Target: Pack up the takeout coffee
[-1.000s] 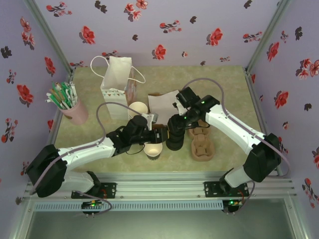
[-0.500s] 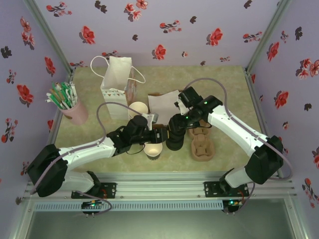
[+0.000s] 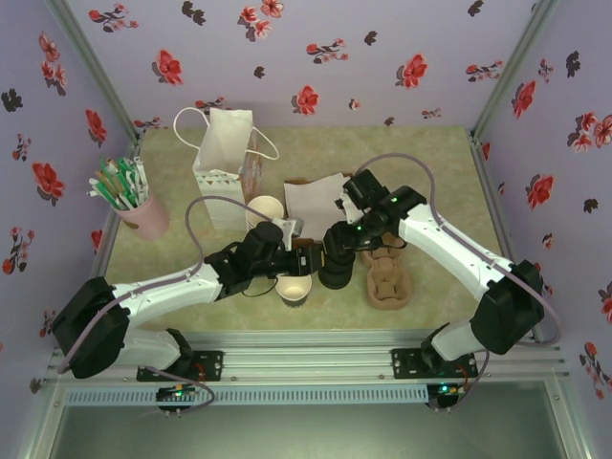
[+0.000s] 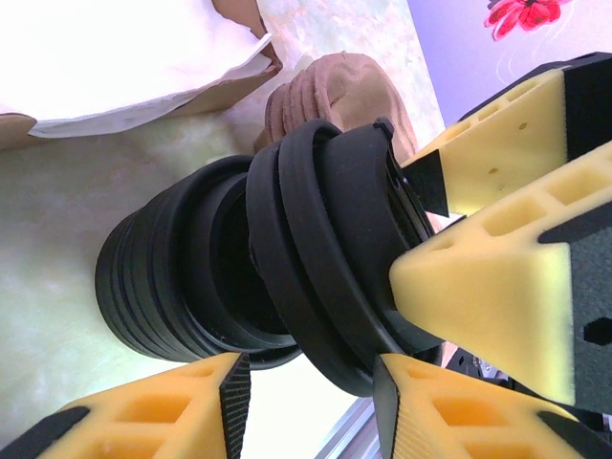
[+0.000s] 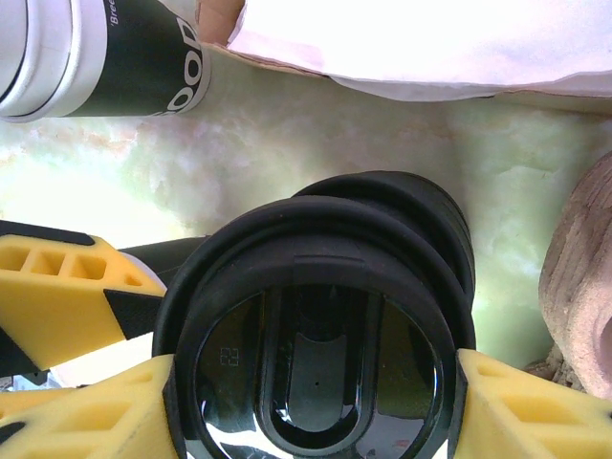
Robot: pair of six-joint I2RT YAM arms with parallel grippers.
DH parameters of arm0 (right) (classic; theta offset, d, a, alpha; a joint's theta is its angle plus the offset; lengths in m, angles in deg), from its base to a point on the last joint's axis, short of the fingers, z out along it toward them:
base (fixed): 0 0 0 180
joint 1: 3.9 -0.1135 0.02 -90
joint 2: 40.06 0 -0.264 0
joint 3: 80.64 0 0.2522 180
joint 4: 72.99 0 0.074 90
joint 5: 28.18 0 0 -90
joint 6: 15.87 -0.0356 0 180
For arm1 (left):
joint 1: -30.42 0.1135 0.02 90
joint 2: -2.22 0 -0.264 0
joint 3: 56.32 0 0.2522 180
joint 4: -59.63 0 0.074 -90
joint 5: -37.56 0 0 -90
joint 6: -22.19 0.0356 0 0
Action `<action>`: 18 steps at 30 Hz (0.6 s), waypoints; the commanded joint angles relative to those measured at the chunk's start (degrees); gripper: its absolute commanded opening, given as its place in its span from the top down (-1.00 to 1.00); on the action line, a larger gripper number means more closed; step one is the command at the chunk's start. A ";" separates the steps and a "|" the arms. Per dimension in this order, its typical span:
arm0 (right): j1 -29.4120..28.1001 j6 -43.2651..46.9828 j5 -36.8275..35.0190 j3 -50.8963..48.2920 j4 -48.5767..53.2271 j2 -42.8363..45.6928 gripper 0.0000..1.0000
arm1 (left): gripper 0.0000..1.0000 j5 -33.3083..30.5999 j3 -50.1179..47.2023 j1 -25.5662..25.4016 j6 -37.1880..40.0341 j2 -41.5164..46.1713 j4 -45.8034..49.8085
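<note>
Pale green marbled table (image 3: pixel 440 163) carries, near its front edge, the small dark paper cup with cream inside (image 3: pixel 295 287), uncovered, just left of the short stack of black lids (image 4: pixel 163 287). The right gripper (image 5: pixel 316 382) clamps one round black plastic lid (image 5: pixel 311 287) by its rim, tilted over the stack. The left gripper (image 3: pixel 308 258) stands partly apart beside it; whether it grips, I cannot tell.

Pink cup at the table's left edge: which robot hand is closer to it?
Left. The left hand is mid-table, right of the pink cup; the right hand is farther right.
</note>
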 commanded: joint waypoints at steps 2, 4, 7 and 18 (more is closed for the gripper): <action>0.34 -1.05 1.15 -0.42 -0.55 2.12 -0.23 | 0.19 -1.34 -0.65 0.69 -0.85 0.01 5.72; 0.35 -1.05 1.15 -0.20 -0.43 2.14 -0.23 | 0.19 -1.50 -0.78 0.65 -0.86 -0.10 5.83; 0.34 -1.14 1.18 -0.04 -0.44 2.22 -0.22 | 0.19 -1.72 -0.85 0.65 -0.94 -0.45 5.92; 0.40 -1.40 1.58 0.17 -0.32 2.68 -0.20 | 0.18 -2.49 -1.17 0.63 -0.70 -0.66 7.00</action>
